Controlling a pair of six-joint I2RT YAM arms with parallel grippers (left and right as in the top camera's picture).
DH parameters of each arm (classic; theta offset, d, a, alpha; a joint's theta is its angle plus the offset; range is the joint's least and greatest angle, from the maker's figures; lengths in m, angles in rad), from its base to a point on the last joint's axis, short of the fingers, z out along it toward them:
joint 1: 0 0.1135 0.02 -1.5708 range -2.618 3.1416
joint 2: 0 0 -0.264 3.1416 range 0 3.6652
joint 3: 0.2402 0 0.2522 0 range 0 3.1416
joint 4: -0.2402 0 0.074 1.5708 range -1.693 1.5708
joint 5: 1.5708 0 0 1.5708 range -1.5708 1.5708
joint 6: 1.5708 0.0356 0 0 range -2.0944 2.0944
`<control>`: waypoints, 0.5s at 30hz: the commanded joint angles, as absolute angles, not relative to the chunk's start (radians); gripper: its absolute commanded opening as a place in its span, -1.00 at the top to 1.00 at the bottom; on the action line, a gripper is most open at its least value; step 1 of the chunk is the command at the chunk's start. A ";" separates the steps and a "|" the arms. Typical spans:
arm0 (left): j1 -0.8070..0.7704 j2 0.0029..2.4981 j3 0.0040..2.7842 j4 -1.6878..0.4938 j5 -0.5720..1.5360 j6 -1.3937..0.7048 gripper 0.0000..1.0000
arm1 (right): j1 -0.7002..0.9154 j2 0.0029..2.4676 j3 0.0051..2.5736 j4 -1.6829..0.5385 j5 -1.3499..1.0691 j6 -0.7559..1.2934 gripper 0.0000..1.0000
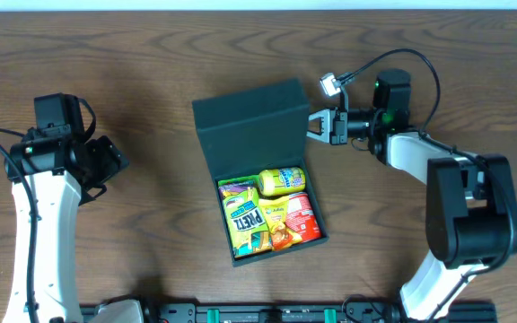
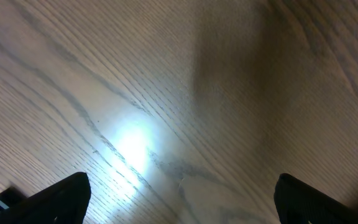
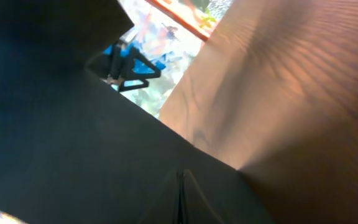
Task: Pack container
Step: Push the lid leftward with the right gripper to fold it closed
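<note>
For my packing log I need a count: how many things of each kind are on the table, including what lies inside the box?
dark container: 1
yellow canister: 1
red snack item: 1
green-and-yellow snack bag: 1
purple snack pack: 1
small yellow snack bag: 1
Total: 6

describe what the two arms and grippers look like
Left arm and right arm: white links, bulky black joint housings, thin black cables looping off. Left gripper has dark blunt fingers; right gripper looks grey-black, with a small silver camera block above and a green light behind.
</note>
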State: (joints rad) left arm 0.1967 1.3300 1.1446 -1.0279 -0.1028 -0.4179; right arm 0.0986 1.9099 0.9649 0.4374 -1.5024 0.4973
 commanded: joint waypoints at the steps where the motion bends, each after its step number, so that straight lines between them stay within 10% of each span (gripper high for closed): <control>1: 0.202 1.340 1.148 -1.032 -0.096 -0.411 -0.90 | 0.127 1.804 0.967 0.440 -1.560 0.529 0.97; 15: 0.202 1.340 1.148 -1.032 -0.096 -0.411 -0.90 | 0.165 1.302 0.967 0.429 -1.560 0.638 0.97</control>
State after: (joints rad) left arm 0.1967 1.3300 1.1446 -1.0279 -0.1028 -0.4179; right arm 0.1478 1.3792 0.9649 0.4309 -1.5433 0.6075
